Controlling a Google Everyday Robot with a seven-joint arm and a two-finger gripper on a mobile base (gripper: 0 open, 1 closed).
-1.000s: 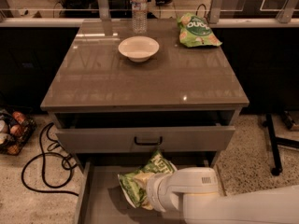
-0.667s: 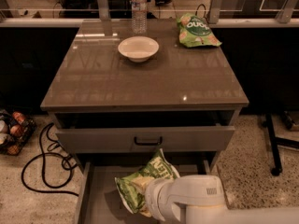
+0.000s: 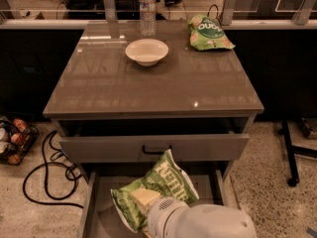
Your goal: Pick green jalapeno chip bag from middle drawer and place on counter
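Note:
The green jalapeno chip bag (image 3: pixel 161 188) with white "Kettle" lettering is tilted and lifted above the floor of the open middle drawer (image 3: pixel 101 209), just below the upper drawer front. My gripper (image 3: pixel 154 208) is at the bag's lower edge, shut on it. Its fingers are mostly hidden behind my white wrist (image 3: pixel 198 223) at the bottom of the view. The counter (image 3: pixel 148 90) is the glossy grey-brown top above the drawers.
On the counter stand a white bowl (image 3: pixel 146 51), a water bottle (image 3: pixel 147 6) and a paler green bag (image 3: pixel 209 32). The upper drawer front with a black handle (image 3: pixel 154 148) is slightly pulled out. Cables (image 3: pixel 42 175) and a basket (image 3: pixel 12 142) lie on the floor at left; a black stand leg (image 3: pixel 289 152) is at right.
The chip bag has risen and shifted a little left with my gripper, now reaching up to the upper drawer front. My wrist has moved left with it.

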